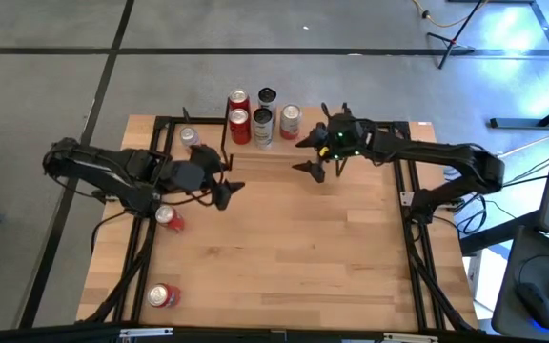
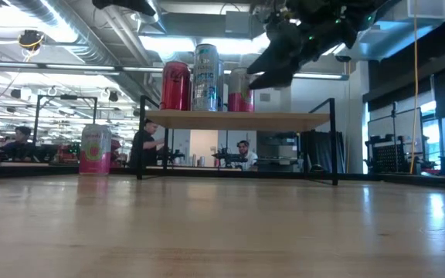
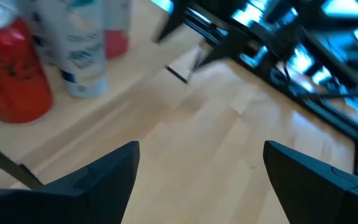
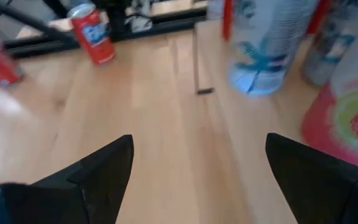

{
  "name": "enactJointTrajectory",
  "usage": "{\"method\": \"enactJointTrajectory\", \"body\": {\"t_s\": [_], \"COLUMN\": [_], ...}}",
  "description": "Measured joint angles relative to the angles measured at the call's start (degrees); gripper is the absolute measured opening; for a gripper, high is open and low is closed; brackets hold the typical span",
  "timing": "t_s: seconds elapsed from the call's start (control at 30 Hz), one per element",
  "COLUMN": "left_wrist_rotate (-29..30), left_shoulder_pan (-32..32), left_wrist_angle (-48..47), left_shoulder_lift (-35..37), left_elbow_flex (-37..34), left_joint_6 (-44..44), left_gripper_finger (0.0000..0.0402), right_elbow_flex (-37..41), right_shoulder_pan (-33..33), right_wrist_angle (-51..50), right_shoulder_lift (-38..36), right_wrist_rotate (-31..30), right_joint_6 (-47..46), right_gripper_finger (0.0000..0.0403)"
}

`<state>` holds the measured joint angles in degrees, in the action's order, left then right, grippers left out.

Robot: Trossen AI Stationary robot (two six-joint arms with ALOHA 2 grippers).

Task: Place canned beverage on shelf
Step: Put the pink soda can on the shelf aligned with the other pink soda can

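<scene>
Starting at the table's left edge, we see two red cans on the tabletop: one (image 1: 164, 295) stands upright near the front corner, and another (image 1: 169, 218) sits just below the left arm. The left gripper (image 1: 225, 187) hovers above the bare wood with its fingers spread wide and nothing between them, pointing toward the shelf (image 1: 284, 164). A silver-topped can (image 1: 190, 136) stands alone near the shelf's left end. The shelf itself sits at the far middle of the table, its long axis running left to right; in the low view its board (image 2: 238, 119) rests level on thin black legs. On it stand upright a red can (image 1: 239, 125), a white and blue can (image 1: 262, 126) and a pink can (image 1: 290, 121), with two more cans behind them. The right gripper (image 1: 310, 153) hangs just right of the pink can, its fingers wide apart and empty.
</scene>
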<state>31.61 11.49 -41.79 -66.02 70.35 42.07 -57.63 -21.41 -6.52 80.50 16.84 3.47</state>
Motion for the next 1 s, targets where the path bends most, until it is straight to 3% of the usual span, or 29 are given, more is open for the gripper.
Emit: {"method": "enactJointTrajectory", "body": {"t_s": [0.13,0.23,0.37,0.47,0.77,1.0], "left_wrist_rotate": [3.6,5.7,6.3,5.8,7.3,1.2], "left_shoulder_pan": [-2.1,-5.3,-10.4,-14.0,-25.7,-39.7], "left_wrist_angle": [0.0,-1.3,-8.3,-14.6,-27.6,-24.7], "left_shoulder_lift": [0.0,0.0,0.2,0.2,-1.0,-2.3], "left_elbow_flex": [0.0,0.0,0.0,0.0,0.0,-5.6], "left_joint_6": [3.9,6.2,10.5,15.0,17.8,12.0], "left_gripper_finger": [0.033,0.033,0.033,0.033,0.033,0.033], "right_elbow_flex": [-1.7,-2.2,-2.3,-2.3,-2.3,-2.2], "right_shoulder_pan": [0.0,0.0,0.0,0.0,0.0,0.0], "right_wrist_angle": [-7.2,-9.7,-10.7,-13.5,-17.3,-17.0], "right_shoulder_lift": [-6.7,-12.2,-17.5,-20.0,-19.5,-16.8], "right_wrist_rotate": [0.1,-5.0,-9.7,-9.8,-9.8,-10.2], "right_joint_6": [3.2,5.4,6.2,6.1,5.9,5.8], "right_gripper_finger": [0.0351,0.0351,0.0351,0.0351,0.0351,0.0351]}}
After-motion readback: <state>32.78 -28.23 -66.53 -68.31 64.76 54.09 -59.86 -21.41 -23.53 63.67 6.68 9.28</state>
